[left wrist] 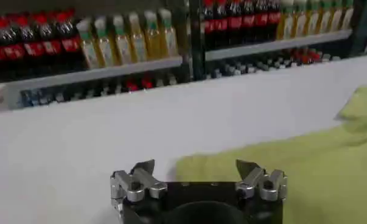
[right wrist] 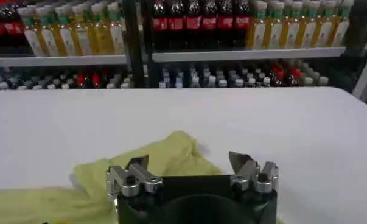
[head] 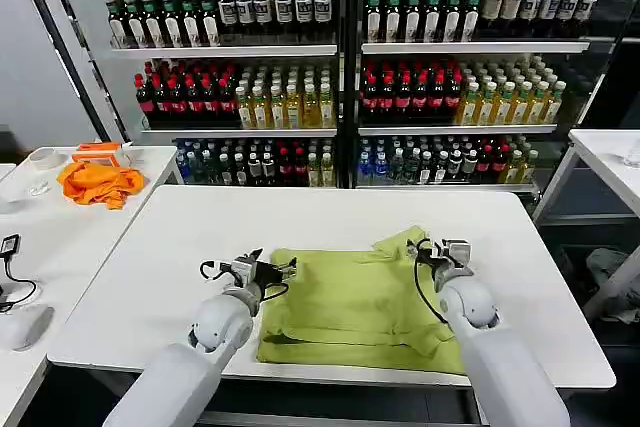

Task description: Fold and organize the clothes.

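T-shirt, light yellow-green, lies spread and partly folded on the near half of the white table, low in the centre of the head view, with both grippers at its upper corners.

The left gripper reaches in from lower left and hovers at the shirt's left edge, its jaws wide apart and holding nothing; in the left wrist view its fingertips frame the cloth edge and bare tabletop. The right gripper comes in from lower right beside the bunched sleeve, jaws likewise spread and empty. At the upper left, a side table carries an orange cloth. Behind stand glass-fronted coolers stocked with bottled drinks.
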You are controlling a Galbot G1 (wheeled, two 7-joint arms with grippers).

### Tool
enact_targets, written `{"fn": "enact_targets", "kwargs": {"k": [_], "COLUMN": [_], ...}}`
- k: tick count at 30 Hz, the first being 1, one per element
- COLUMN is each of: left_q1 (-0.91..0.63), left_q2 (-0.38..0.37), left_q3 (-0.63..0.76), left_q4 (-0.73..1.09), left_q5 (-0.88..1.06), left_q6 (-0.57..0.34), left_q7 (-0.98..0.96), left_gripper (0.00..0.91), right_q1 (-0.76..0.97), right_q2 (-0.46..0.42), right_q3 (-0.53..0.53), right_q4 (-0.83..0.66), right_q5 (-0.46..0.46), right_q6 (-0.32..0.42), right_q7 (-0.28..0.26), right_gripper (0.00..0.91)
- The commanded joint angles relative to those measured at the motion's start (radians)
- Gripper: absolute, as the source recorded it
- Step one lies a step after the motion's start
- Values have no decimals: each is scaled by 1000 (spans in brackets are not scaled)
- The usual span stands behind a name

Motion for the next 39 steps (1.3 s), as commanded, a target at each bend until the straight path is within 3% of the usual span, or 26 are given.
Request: {"fn": "enact_targets", "kwargs": {"k": [1,3,4,5,6,7,8,9,25,39], "left_q1": [-74,-75,-75,-75,-75,-74,-73,-71,-23,69], "left_q2": [-35,-37,-37,-38,-38,-38,-39,-40,-33,14], "left_q3": [34,32,33,33,34,34,33,33,10,-37], "left_q4": [122,126,128,129,130,130,130,129,74,-127], "left_q5": [-8,-11,-11,-11,-11,-9,-8,-7,-52,-128], "left_q6": [4,4,4,3,2,0,-3,-6,-16,-39], "left_q7": [-1,-1,-1,-1,-1,-1,-1,-1,18,32], "left_gripper": [907,867,595,474,171,121,81,50,30,30], "right_q1": [111,116,119,122,124,125,125,121,35,-54], "right_q2": [37,44,49,53,56,58,60,62,43,-8], "right_q3": [-24,-25,-25,-25,-27,-29,-32,-35,-41,-10], "right_q4": [-181,-194,-205,-214,-221,-225,-228,-227,-109,110], "right_q5": [4,2,1,1,1,1,2,3,3,19], "right_q6": [9,12,12,13,13,14,15,18,24,30], "right_q7": [-3,-5,-7,-8,-10,-12,-14,-15,-21,5], "right_gripper": [907,907,907,877,453,242,91,0,0,0]}}
